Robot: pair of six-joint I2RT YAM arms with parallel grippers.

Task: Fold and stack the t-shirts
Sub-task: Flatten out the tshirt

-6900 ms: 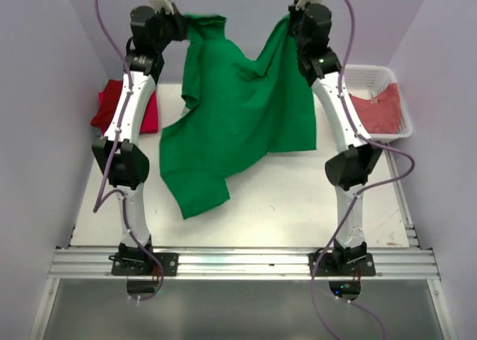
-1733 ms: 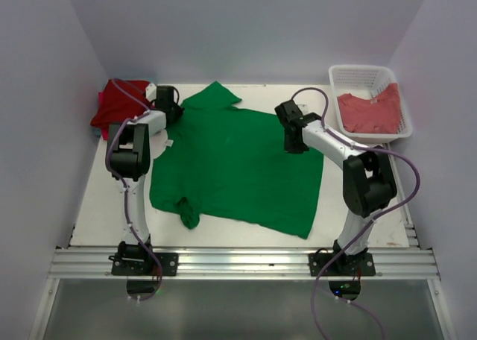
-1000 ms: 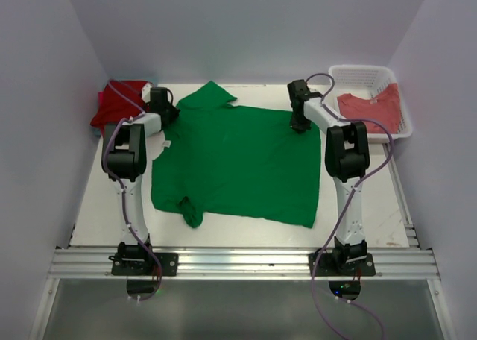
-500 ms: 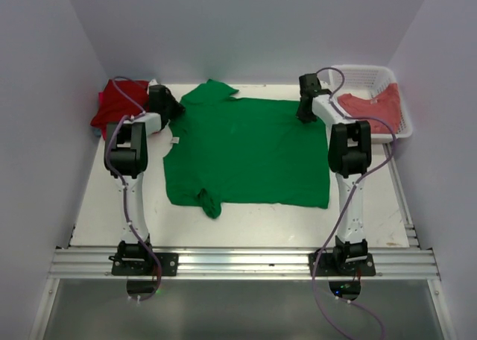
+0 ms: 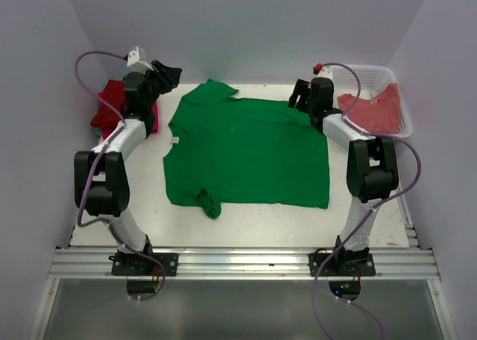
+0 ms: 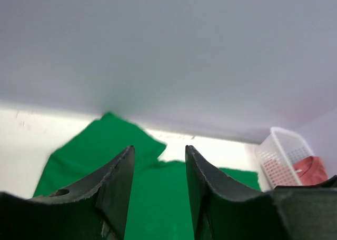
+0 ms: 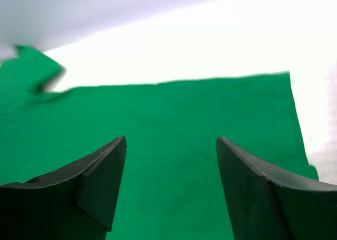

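My left gripper (image 6: 158, 151) and right gripper (image 7: 171, 141) hang with fingers apart and empty over the far edge of the green t-shirt (image 5: 246, 153), which is spread flat mid-frame. The red t-shirts (image 5: 110, 101) lie upper left, and 1 salmon-red t-shirt (image 5: 373, 110) sits in the white basket (image 5: 363, 73) upper right.

Red t-shirts (image 5: 106, 107), far-left corner: partly covered by left arm (image 5: 127, 135); count indeterminable.
Salmon t-shirt (image 6: 311, 169), basket (image 6: 279, 155): lower parts masked by left gripper (image 6: 158, 149).
Green t-shirt (image 7: 174, 113): far sleeve blurred, near part masked by right gripper (image 7: 171, 141).
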